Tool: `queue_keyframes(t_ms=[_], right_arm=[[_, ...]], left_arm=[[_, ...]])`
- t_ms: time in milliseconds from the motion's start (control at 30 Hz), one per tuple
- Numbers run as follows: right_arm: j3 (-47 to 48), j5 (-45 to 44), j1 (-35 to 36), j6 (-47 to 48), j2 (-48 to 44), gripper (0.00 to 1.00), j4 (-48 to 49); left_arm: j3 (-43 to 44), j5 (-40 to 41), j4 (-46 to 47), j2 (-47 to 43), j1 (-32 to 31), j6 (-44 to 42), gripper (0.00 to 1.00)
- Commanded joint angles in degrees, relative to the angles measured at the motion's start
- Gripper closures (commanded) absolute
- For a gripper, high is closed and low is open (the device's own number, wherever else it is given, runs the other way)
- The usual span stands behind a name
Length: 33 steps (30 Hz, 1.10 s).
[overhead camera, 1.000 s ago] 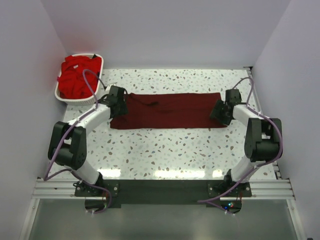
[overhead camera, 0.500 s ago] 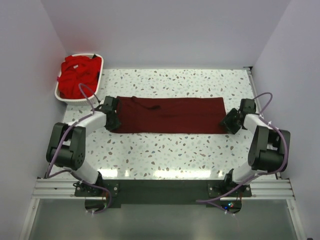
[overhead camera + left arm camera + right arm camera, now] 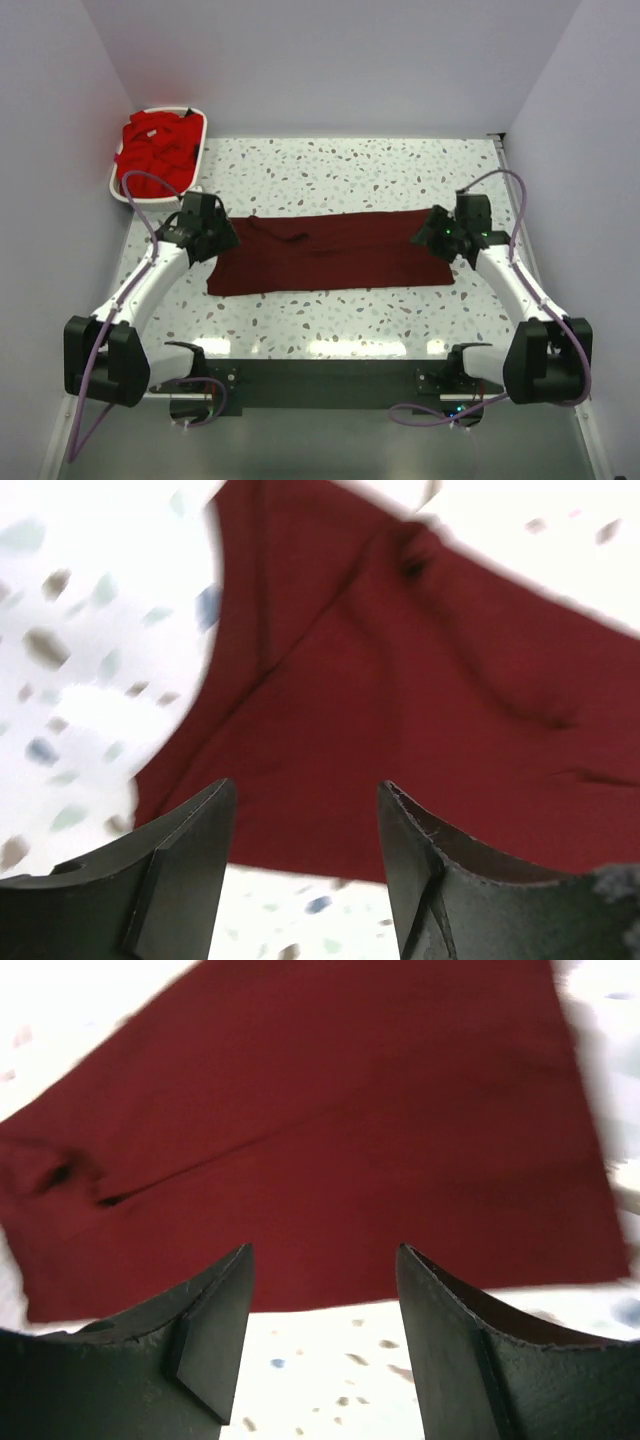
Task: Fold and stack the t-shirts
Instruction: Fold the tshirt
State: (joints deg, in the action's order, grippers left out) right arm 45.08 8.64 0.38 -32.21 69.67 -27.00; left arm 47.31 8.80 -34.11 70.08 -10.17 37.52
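The dark maroon t-shirt lies flat on the table as a long folded strip. It also shows in the left wrist view and the right wrist view. My left gripper is open and empty above the strip's left end. My right gripper is open and empty above its right end. In both wrist views the jaws stand apart with nothing between them. Bright red t-shirts are piled in the white basket at the back left.
The speckled table is closed in by white walls on the left, back and right. The basket stands in the back left corner, just behind my left arm. The arm bases sit at the near edge.
Both grippers have let go of the maroon shirt's ends and risen above it. The strip has come nearer to the front edge and lies flat.
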Motion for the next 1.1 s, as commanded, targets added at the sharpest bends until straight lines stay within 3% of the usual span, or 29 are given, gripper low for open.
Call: queue_keyframes(t_ms=[0,167,400,767,1067], right_arm=[[5.0,6.2,7.6,-5.7,3.6,0.38,7.9],[6.5,4.2,19.2,-17.3,9.1,0.38,19.1],[11.1,1.1,28.0,-26.1,19.3,0.38,28.2],[20.0,-2.5,34.9,-38.6,35.7,0.40,35.1],[24.4,-3.7,37.1,-46.3,43.9,0.45,38.3]], left_arm=[[6.1,-5.8,8.1,3.6,0.3,1.7,0.36],[14.0,-8.4,11.8,15.6,0.4,3.2,0.36],[21.2,-7.0,12.0,28.1,1.6,5.1,0.37],[22.1,-12.9,15.8,34.3,3.9,7.9,0.42],[22.1,-14.8,16.2,35.4,4.2,7.4,0.48]])
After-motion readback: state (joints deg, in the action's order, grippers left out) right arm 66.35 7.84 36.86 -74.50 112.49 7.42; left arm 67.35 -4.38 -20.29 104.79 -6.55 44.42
